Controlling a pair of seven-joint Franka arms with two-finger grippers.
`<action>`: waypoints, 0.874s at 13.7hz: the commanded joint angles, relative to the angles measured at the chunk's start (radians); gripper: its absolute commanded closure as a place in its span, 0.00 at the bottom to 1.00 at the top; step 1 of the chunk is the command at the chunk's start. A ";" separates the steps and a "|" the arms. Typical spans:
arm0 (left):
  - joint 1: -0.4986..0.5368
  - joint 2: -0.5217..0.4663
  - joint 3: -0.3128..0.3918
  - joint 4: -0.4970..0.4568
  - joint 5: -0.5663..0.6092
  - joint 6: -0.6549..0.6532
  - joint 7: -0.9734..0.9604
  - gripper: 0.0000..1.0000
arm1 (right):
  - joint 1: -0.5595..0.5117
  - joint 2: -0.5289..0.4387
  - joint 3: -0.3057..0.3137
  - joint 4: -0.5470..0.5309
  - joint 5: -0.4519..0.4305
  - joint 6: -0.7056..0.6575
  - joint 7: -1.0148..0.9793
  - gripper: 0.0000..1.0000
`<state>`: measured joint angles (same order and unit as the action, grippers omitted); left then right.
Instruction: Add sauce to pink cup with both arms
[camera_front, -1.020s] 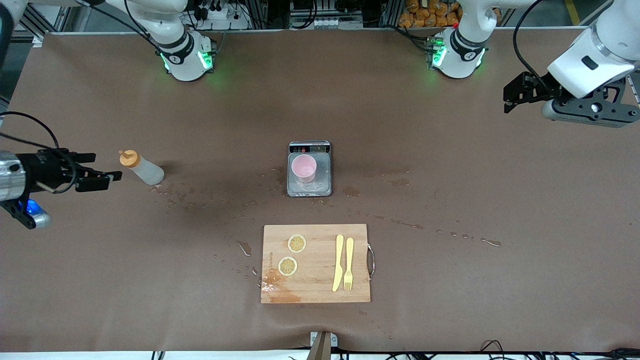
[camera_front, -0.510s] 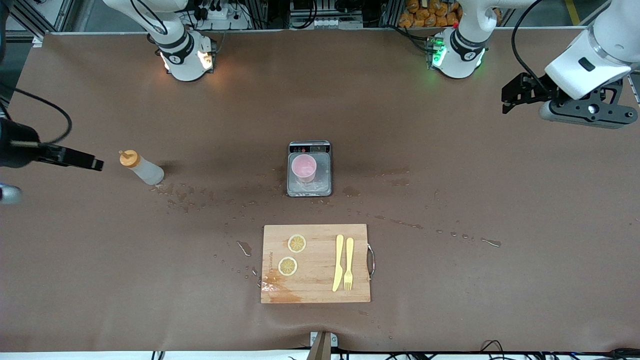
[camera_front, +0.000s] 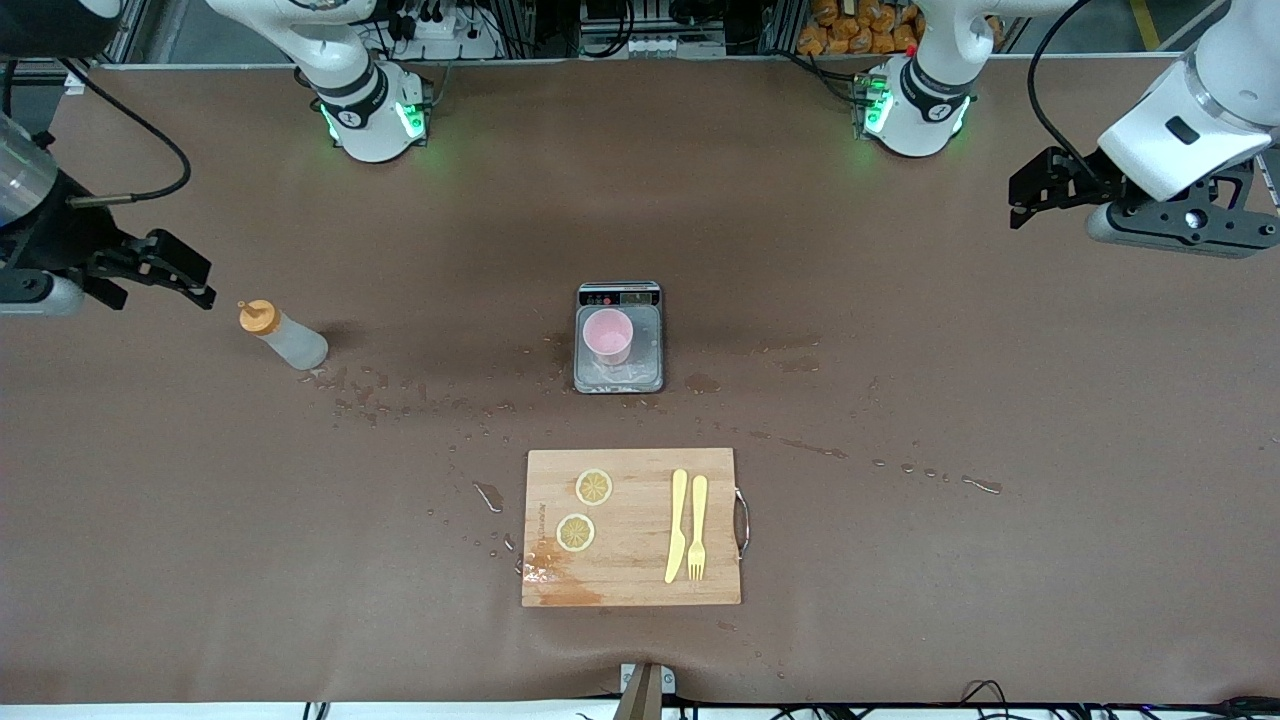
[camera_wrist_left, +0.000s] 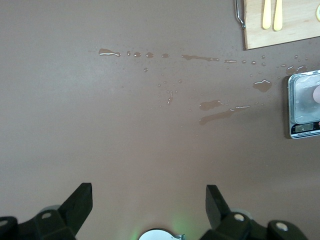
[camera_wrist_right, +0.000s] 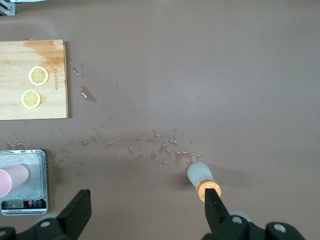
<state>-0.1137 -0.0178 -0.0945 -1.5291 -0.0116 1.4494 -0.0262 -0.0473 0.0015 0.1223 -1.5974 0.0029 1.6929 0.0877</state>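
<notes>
Partly the right end effector (camera_front: 185, 275), open and empty, hides the sauce (camera_wrist_right: 201, 178) cap in its wrist view; the bottle stands upright, nozzle up. Left end effector (camera_front: 1040, 185) is open too.

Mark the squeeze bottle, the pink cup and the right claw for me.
translucent whitish squeeze bottle (camera_front: 292, 343), front view, body
pale pink plastic cup (camera_front: 608, 335), front view, inside the rim
right claw (camera_front: 190, 283), front view, between its open fingertips
</notes>
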 joint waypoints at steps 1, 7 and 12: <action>-0.001 -0.001 -0.002 0.009 -0.001 -0.010 -0.018 0.00 | -0.083 -0.028 0.022 -0.045 -0.015 0.051 -0.116 0.00; 0.003 -0.001 -0.002 0.009 0.002 -0.010 -0.006 0.00 | -0.085 -0.026 0.019 -0.045 -0.032 0.064 -0.168 0.00; 0.003 -0.007 -0.002 0.009 0.006 -0.010 -0.004 0.00 | -0.082 -0.018 0.020 -0.041 -0.054 0.074 -0.168 0.00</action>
<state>-0.1139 -0.0178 -0.0943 -1.5290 -0.0116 1.4494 -0.0262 -0.1271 -0.0005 0.1350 -1.6188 -0.0281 1.7519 -0.0708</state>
